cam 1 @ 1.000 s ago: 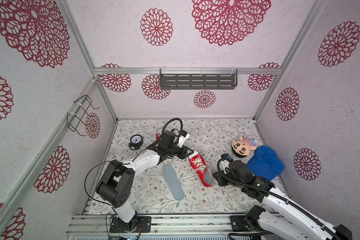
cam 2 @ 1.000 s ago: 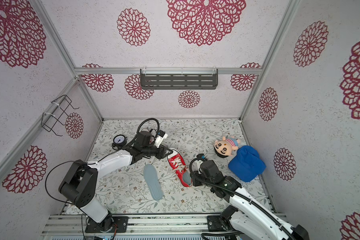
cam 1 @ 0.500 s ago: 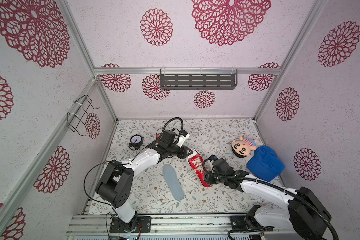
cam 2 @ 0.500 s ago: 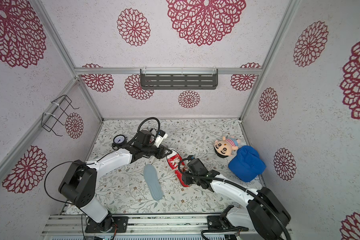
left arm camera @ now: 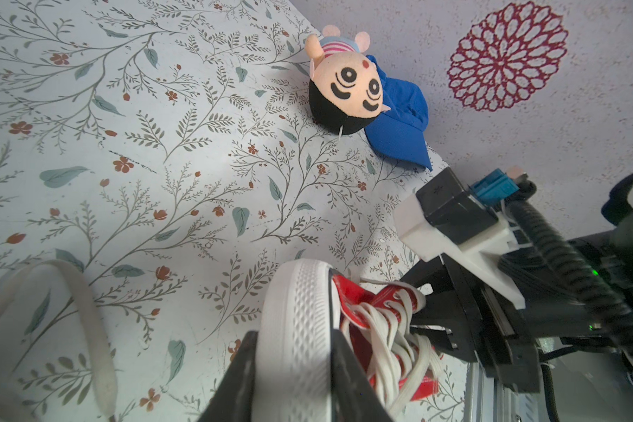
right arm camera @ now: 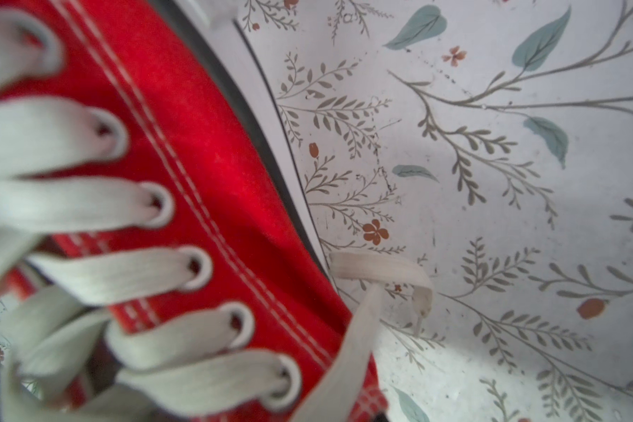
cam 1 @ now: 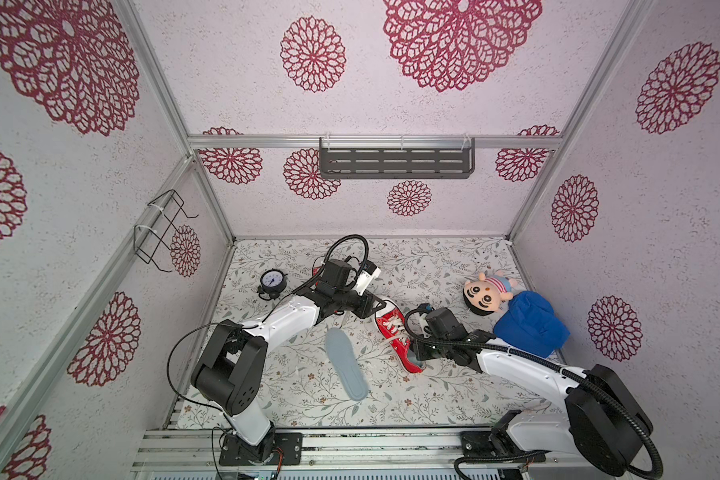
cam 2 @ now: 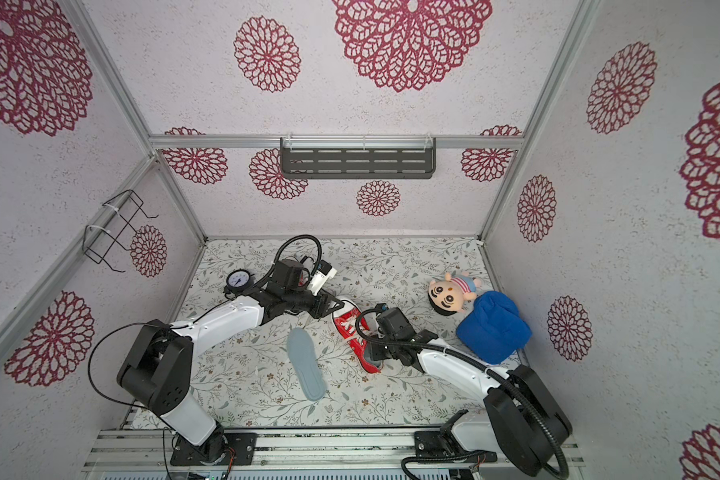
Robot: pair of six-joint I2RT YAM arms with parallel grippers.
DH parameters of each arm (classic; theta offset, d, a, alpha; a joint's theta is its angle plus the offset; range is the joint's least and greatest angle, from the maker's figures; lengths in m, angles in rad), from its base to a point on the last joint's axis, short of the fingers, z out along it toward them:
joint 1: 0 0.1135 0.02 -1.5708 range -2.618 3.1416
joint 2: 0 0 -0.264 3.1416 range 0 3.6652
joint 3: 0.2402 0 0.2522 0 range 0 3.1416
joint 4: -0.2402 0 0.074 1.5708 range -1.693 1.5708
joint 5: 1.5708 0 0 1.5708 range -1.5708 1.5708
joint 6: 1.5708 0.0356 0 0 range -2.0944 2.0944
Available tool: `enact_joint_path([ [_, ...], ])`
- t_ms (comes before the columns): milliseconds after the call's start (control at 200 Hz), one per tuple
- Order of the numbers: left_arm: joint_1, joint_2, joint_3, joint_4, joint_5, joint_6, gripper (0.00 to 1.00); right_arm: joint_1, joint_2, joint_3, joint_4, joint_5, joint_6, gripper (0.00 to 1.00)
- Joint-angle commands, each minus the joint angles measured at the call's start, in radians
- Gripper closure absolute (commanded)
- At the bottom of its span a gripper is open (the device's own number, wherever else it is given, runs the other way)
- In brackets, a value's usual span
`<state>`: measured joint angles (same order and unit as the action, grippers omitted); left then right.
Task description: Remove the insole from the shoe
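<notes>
A red lace-up shoe [cam 1: 395, 328] [cam 2: 352, 324] lies mid-table, toe toward the back. My left gripper [cam 1: 377, 305] [left arm camera: 293, 365] is shut on its white rubber toe cap, one jaw on each side. My right gripper [cam 1: 422, 357] [cam 2: 377, 353] sits low at the shoe's heel opening, where a grey-blue patch shows inside. Its jaws are hidden in both top views, and the right wrist view shows only the shoe's red side [right arm camera: 205, 164] and laces and the table top. A grey insole [cam 1: 346, 363] [cam 2: 306, 363] lies flat on the table left of the shoe, touched by neither gripper.
A plush doll [cam 1: 485, 293] and a blue cap [cam 1: 531, 328] lie at the right wall. A round dial gauge [cam 1: 271, 281] stands at the back left behind the left arm. A wire rack [cam 1: 159, 230] hangs on the left wall and a dark shelf [cam 1: 395, 158] on the back wall.
My right arm has stretched out left and come down to the shoe's heel end. The left gripper has kept its hold on the toe, and the loose insole has not moved.
</notes>
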<state>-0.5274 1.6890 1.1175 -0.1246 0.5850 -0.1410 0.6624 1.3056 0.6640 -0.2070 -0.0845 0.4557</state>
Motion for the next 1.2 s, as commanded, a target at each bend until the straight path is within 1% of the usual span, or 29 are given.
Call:
enact_joint_path([
  [0, 0.003, -0.024, 0.024, -0.030, 0.058, 0.082, 1.00, -0.035, 0.029, 0.028, -0.047, 0.104, -0.037, 0.79],
  [230, 0.003, -0.026, 0.030, -0.046, 0.047, 0.090, 1.00, -0.035, -0.009, 0.055, -0.138, 0.202, -0.068, 0.76],
  [410, 0.002, -0.025, 0.034, -0.038, 0.049, 0.088, 1.00, -0.035, 0.006, 0.055, -0.155, 0.209, -0.081, 0.75],
  [646, 0.003, -0.023, 0.044, -0.050, 0.047, 0.095, 1.00, -0.034, 0.017, 0.068, -0.189, 0.251, -0.108, 0.73],
  [731, 0.002, -0.019, 0.046, -0.049, 0.052, 0.095, 1.00, -0.034, 0.014, 0.050, -0.149, 0.195, -0.122, 0.72],
  [796, 0.003, -0.019, 0.044, -0.037, 0.061, 0.096, 1.00, -0.034, 0.022, 0.025, -0.094, 0.127, -0.128, 0.72],
  [916, 0.001, -0.023, 0.039, -0.019, 0.080, 0.101, 1.00, -0.033, 0.070, -0.013, 0.005, 0.010, -0.143, 0.72],
  [1076, 0.001, -0.023, 0.043, -0.015, 0.095, 0.116, 1.00, -0.034, 0.120, -0.020, 0.038, 0.004, -0.164, 0.72],
  [1136, 0.001, -0.023, 0.044, -0.013, 0.101, 0.124, 1.00, -0.034, 0.125, -0.021, 0.064, -0.041, -0.172, 0.73],
  [1191, 0.000, -0.025, 0.044, -0.009, 0.106, 0.127, 1.00, -0.032, 0.128, -0.025, 0.101, -0.120, -0.177, 0.75],
])
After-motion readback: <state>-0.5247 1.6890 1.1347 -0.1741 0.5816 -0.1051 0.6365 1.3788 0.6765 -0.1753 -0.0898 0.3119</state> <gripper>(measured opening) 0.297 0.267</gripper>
